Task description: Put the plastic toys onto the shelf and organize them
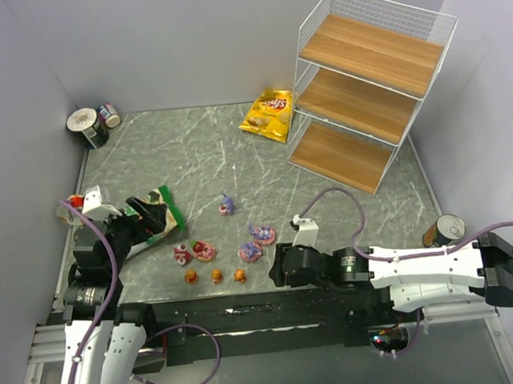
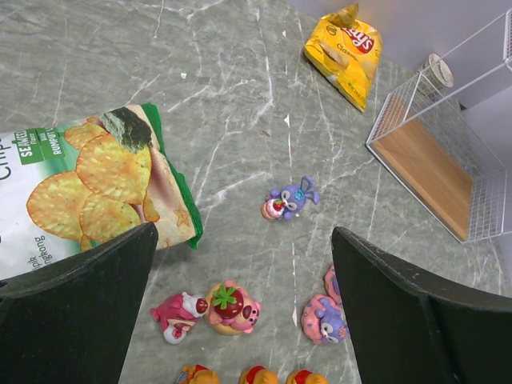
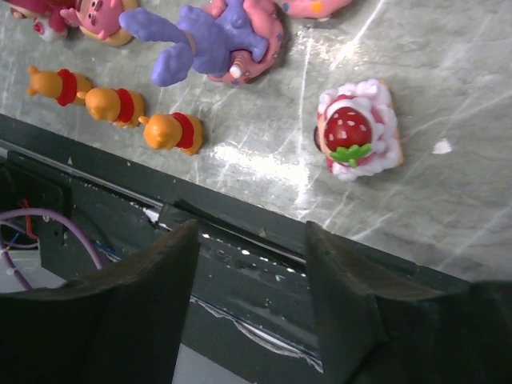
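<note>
- On the shelf [image 1: 370, 52] there is nothing yet. All three boards are bare.
- So where are the plastic toys [image 1: 250, 252]?
- Well apart from the shelf, out in front of its open side, in a bunch on the tabletop [image 1: 235, 149]. I think every one is left to move.
- And the claws?
- The left claw [image 2: 244, 230] is spread wide and holds nothing. It hangs farther from the shelf than the toys, by the green chip bag [image 2: 88, 184]. The right claw [image 3: 252, 232] has a gap too, with nothing in it, just beside the toys.
- Anything hard to see?
- From above, the right arm [image 1: 407, 269] seems to cover one strawberry cake toy [image 3: 356, 132]. The toys' faces are too tiny to make out from there.
</note>
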